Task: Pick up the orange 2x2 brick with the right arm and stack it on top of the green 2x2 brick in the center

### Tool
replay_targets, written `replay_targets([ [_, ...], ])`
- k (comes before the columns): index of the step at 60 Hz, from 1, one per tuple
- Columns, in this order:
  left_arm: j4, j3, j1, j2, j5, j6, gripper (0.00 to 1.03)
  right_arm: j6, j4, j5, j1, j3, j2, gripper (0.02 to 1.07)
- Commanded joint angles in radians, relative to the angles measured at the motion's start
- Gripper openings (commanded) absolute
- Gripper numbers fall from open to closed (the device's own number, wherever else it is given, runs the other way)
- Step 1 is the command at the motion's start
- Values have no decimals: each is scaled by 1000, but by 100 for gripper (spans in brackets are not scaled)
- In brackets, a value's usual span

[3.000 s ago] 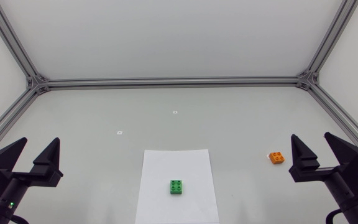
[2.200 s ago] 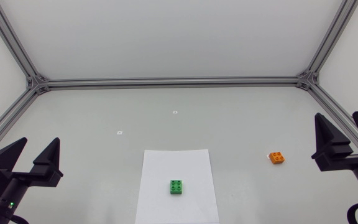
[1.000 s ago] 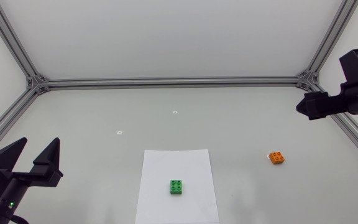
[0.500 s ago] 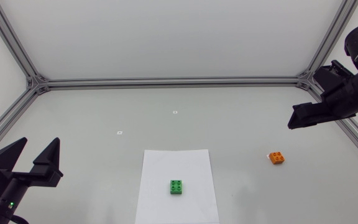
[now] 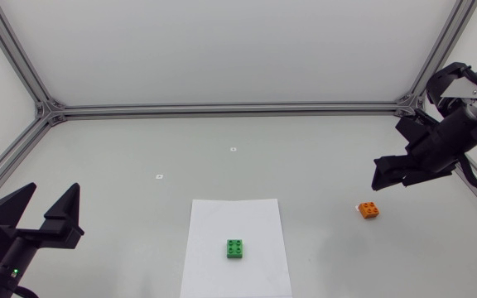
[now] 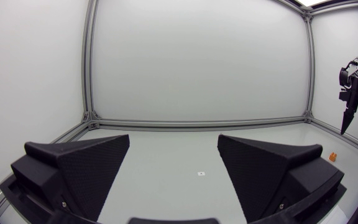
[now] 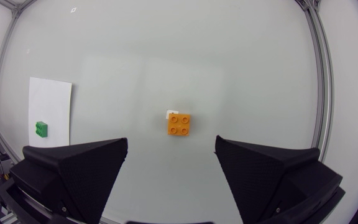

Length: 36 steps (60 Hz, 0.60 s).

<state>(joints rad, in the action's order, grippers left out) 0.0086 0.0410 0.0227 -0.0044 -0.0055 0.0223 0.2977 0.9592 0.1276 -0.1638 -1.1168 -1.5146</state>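
The orange 2x2 brick [image 5: 368,209] lies on the table at the right, next to a small white marker. My right gripper [image 5: 381,177] hangs above it, a little behind it, pointing down. In the right wrist view the gripper [image 7: 171,143] is open and the orange brick [image 7: 178,123] sits below, just ahead of the gap between its fingers. The green 2x2 brick [image 5: 236,248] rests on a white paper sheet [image 5: 222,219] at the centre front, and also shows as a green brick [image 7: 41,128] far off to the side. My left gripper [image 5: 55,192] stays open at the front left, holding nothing.
Two small white markers [image 5: 233,149] [image 5: 159,175] lie on the grey table behind the paper. Aluminium frame rails [image 5: 230,108] run along the back and side edges. From the left wrist view the orange brick [image 6: 332,157] is far off near the side rail.
My right arm rose from the front right, swung up and back, then came in over the orange brick with its gripper pointing down. The left arm and both bricks kept still.
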Motion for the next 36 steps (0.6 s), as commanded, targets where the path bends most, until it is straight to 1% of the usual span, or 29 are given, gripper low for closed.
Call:
replay_targets([
  [1, -13, -41, -3, -8, 4, -13, 99, -29, -22, -2, 7, 41, -32, 102],
  [36, -13, -41, -3, -8, 4, -13, 99, -66, -186, -51, 10, 112, -182, 102],
])
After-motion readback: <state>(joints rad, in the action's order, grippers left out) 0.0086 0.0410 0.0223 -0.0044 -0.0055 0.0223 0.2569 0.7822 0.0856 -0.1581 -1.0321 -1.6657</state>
